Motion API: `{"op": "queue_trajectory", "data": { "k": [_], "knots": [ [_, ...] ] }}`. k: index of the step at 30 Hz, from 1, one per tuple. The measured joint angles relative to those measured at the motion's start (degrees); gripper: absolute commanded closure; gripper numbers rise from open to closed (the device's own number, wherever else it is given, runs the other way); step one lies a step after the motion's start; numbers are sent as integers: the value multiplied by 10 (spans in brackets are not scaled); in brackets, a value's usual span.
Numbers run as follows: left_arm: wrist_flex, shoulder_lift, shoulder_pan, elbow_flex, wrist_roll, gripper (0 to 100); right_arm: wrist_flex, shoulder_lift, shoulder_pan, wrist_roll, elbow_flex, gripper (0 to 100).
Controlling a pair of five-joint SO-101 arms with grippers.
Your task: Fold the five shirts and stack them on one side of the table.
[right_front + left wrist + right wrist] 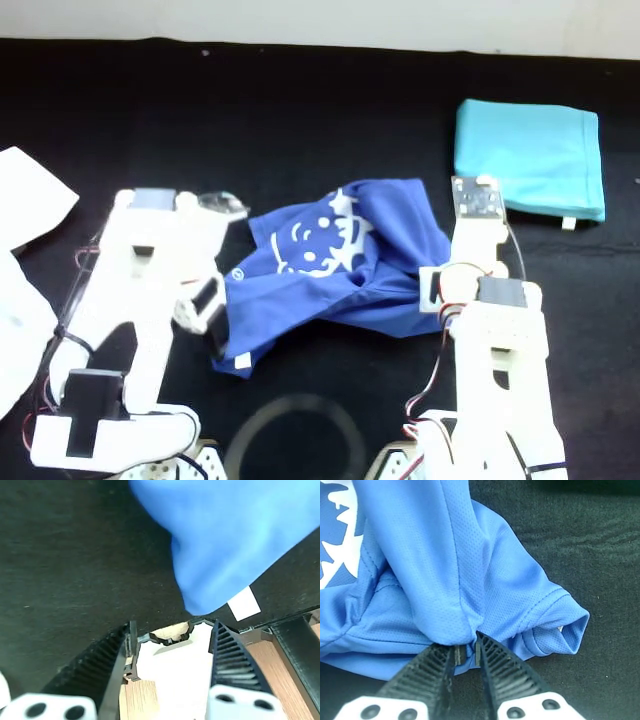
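Black cloth covers the table (300, 120), seen from above with your two white arms coming in from the near edge.

Nearest you, your left tool (174, 630) hangs with its jaws spread and nothing between them. It sits just beside the near corner of the blue shirt (330, 270), where a small white tag (243, 603) sticks out.

Your right tool (467, 649) is pinched tight on a fold of that same blue shirt, at the shirt's edge on the right arm's side. A sleeve opening lies just beside the pinch.

The blue shirt lies between the two arms in the middle of the table. It is crumpled and bunched, with a white smiling-face print showing on top. It is not yet flat, and no fold looks made in it.

Farther back on the right side, well apart from the blue shirt, a turquoise shirt (530, 160) lies folded into a neat rectangle.

At the left edge, white cloth (25, 210) lies loose. This is probably more shirts waiting, though you cannot tell how many.

As a judgement, one shirt of five looks finished and the blue one is in hand. Spreading, folding and stacking it on the turquoise one remain, then the rest.
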Motion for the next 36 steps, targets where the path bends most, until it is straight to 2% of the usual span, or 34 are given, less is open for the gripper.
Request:
{"op": "queue_trajectory", "data": {
  "k": [4,12,14,17,25,29,36],
  "knots": [
    [-16,0,40,36,-12,760,0,0,0,0,0,992],
    [-168,0,103,127,-15,764,0,0,0,0,0,992],
    [-200,0,112,145,-15,805,0,0,0,0,0,992],
    [-228,0,113,151,-15,988,0,0,0,0,0,992],
    [-242,0,104,142,-14,991,-61,0,0,0,3,992],
    [-185,0,47,62,-52,991,-71,0,-2,-15,-6,992],
    [21,0,-66,-209,-218,991,-35,24,-45,-28,-143,992]
  ]
}}
